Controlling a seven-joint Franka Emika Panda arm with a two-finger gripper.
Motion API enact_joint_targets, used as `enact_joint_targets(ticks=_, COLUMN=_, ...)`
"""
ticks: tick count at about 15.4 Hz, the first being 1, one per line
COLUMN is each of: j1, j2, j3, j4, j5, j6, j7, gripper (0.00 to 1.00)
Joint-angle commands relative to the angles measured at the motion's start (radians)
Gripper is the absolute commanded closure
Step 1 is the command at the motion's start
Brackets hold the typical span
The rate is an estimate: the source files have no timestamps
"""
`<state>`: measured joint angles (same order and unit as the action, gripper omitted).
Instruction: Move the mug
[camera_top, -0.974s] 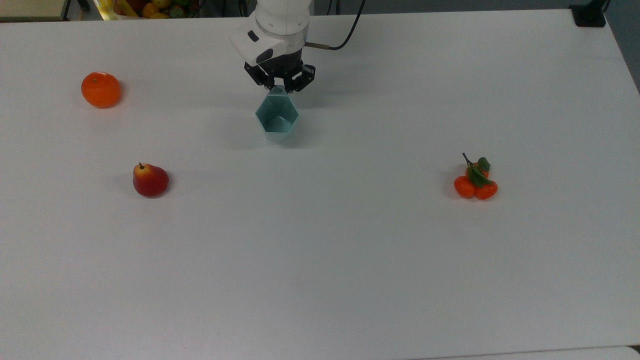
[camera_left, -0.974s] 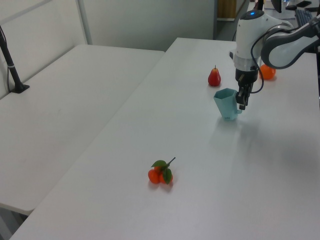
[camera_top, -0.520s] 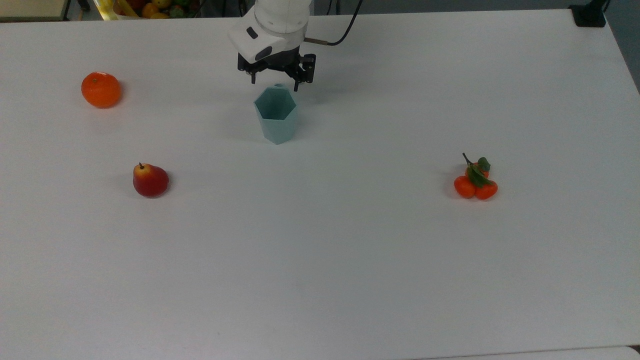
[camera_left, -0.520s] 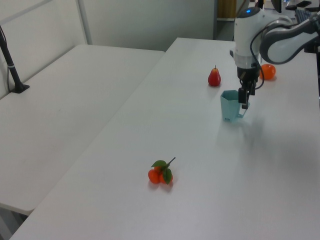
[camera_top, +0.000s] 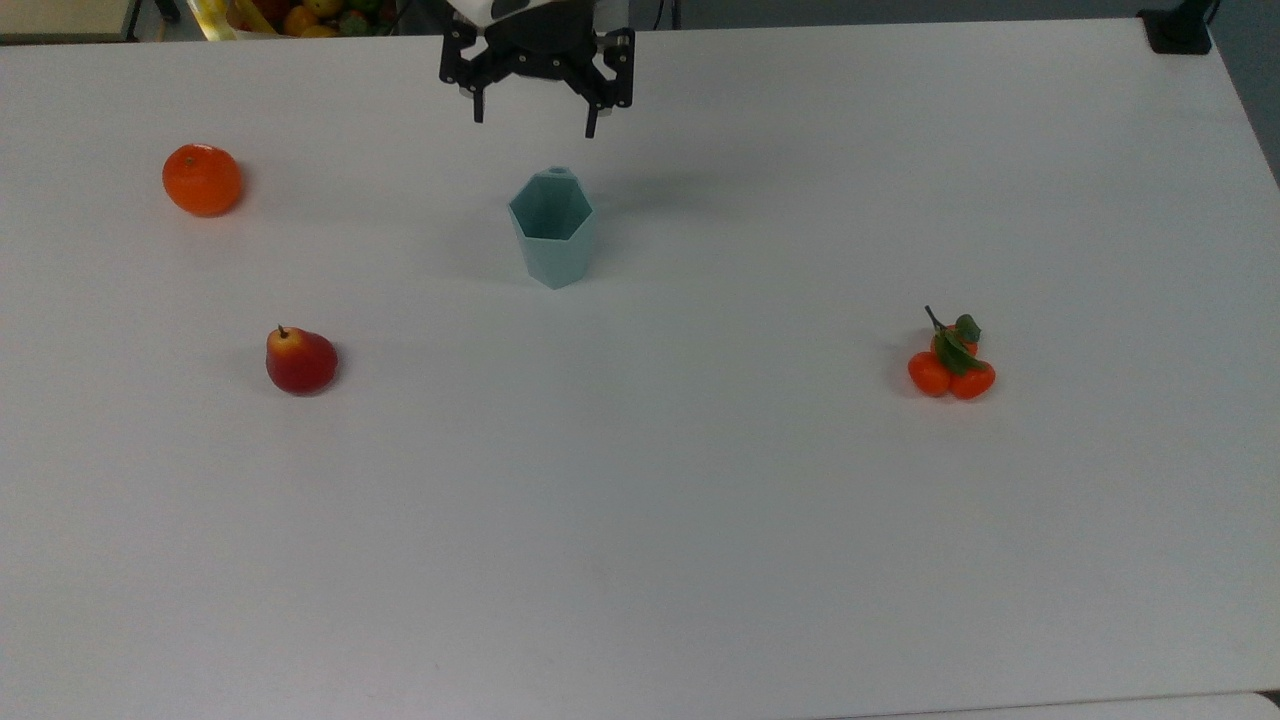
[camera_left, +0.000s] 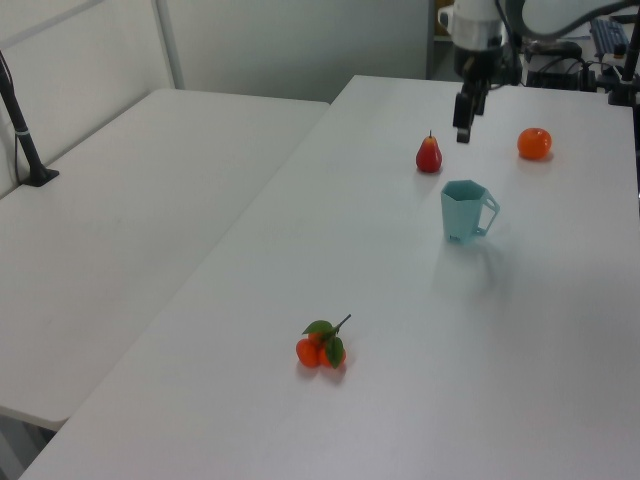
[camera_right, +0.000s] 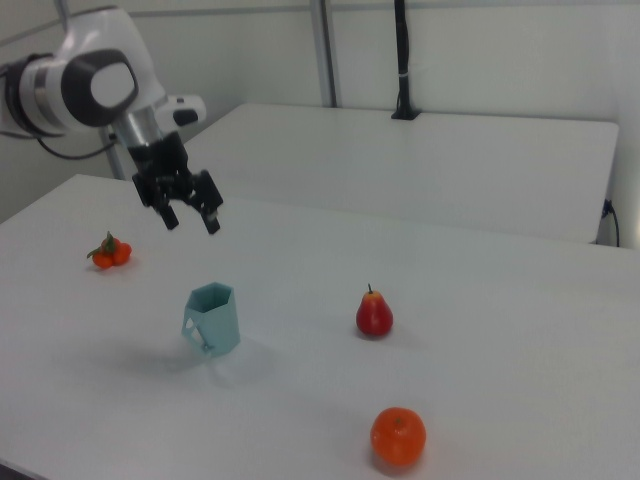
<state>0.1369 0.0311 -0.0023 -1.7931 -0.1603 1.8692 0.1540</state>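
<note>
The pale teal faceted mug (camera_top: 552, 229) stands upright on the white table, its small tab at the rim toward the top view's upper edge. It also appears as the teal mug (camera_left: 464, 209) in the left view and the teal mug (camera_right: 212, 319) in the right view. My gripper (camera_top: 533, 122) hangs open above and behind it, well clear of the rim, with nothing between its fingers. The gripper (camera_right: 191, 219) is raised over the table in the right view, and the gripper (camera_left: 464, 128) is high in the left view.
An orange (camera_top: 202, 179) lies at the top view's left. A red pear (camera_top: 300, 361) sits lower left. A cluster of small tangerines with leaves (camera_top: 951, 364) lies at the top view's right. A second white table (camera_left: 120, 190) adjoins.
The gripper let go of the mug's tab, opened wide and rose up and away. The mug went from tilted to standing upright on the table.
</note>
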Motion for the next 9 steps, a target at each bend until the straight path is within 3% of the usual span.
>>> enact_joint_targets(ticks=1, j1=0.006, j2=0.009, j3=-0.016, j4=0.122, j5=0.05, j6=-0.091, j7=-0.063, gripper=0.0)
enact_joint_targets(ticks=4, j1=0.001, j2=-0.005, j3=-0.025, j4=0.173, j5=0.145, j6=-0.221, j7=-0.06, gripper=0.0)
enact_joint_targets(ticks=9, j1=-0.01, j2=-0.027, j3=-0.028, j4=0.184, j5=0.13, j6=-0.283, j7=-0.068, gripper=0.0)
